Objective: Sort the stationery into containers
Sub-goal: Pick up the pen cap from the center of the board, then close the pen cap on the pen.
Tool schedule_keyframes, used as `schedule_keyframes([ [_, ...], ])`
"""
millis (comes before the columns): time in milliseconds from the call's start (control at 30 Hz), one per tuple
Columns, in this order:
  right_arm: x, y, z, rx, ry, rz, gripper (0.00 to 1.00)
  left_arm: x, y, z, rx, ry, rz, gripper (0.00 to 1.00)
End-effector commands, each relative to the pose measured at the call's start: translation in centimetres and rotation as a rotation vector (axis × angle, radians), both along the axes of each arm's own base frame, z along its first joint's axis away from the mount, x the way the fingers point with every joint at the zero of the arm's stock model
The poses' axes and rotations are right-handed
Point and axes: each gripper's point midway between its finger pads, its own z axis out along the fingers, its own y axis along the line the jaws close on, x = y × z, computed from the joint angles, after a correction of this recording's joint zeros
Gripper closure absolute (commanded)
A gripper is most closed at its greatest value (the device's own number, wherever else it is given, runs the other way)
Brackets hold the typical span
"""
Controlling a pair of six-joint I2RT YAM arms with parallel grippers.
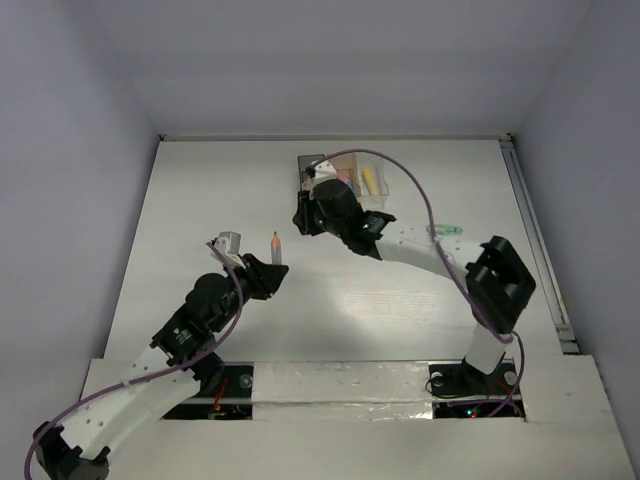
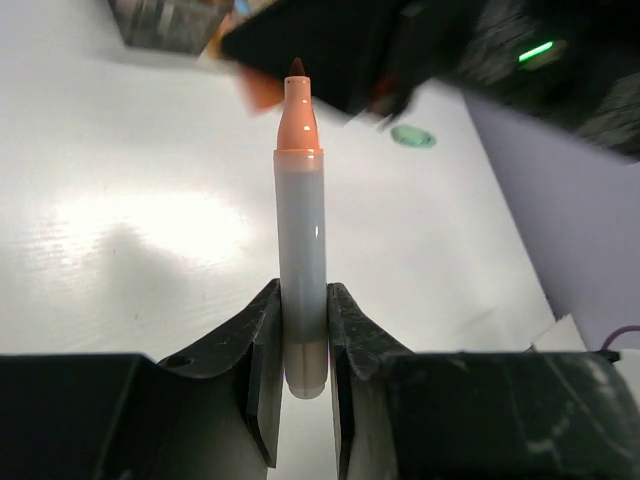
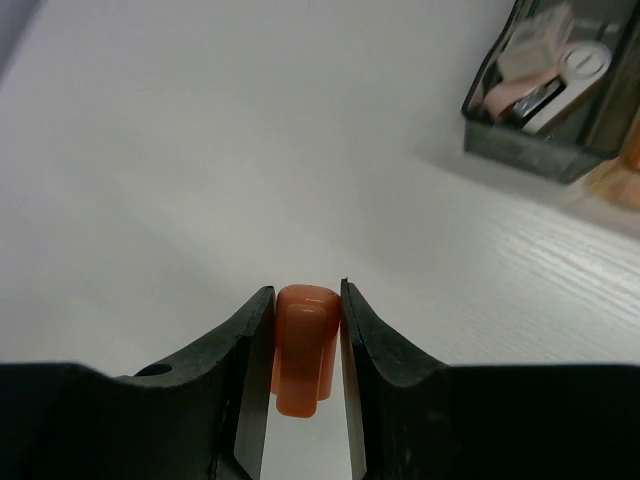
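Marker [image 2: 301, 250] uncapped in L jaws, orange cap [image 3: 303, 345] pinched in R jaws

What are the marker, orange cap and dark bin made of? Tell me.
The marker: likely plastic, smooth grey barrel with a glossy highlight streak. The orange cap: probably plastic, smooth, satin sheen. The dark bin: seemingly smoky translucent plastic; contents show through its wall.

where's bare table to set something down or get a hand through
Bare: the far-left stretch between table edge and bins; near middle between left arm and right arm; the far-right corner past the bins. Crowded: in front of the bins, where the right gripper holding an orange cap sits close to the left gripper holding the marker.
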Motion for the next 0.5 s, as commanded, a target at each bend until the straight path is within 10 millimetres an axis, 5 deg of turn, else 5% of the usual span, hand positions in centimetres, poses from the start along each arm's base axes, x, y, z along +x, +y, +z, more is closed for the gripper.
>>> schedule_keyframes([
  [0, 1.0, -1.8, 5.3, 0.147, -0.079, -0.078, 0.95, 0.8, -1.3, 0.9, -0.073, -0.044, -0.025, 1.00],
  [200, 0.7, -3.9, 8.3, 0.288, -0.095, -0.132, 0.95, 1.4, -2.3, -1.3, -0.053, -0.042, -0.042, 1.00],
  [467, -0.5, -1.7, 8.5, 0.434, -0.015, -0.049, 0.94, 1.5, -3.4, -2.8, -0.015, -0.055, -0.066, 1.00],
])
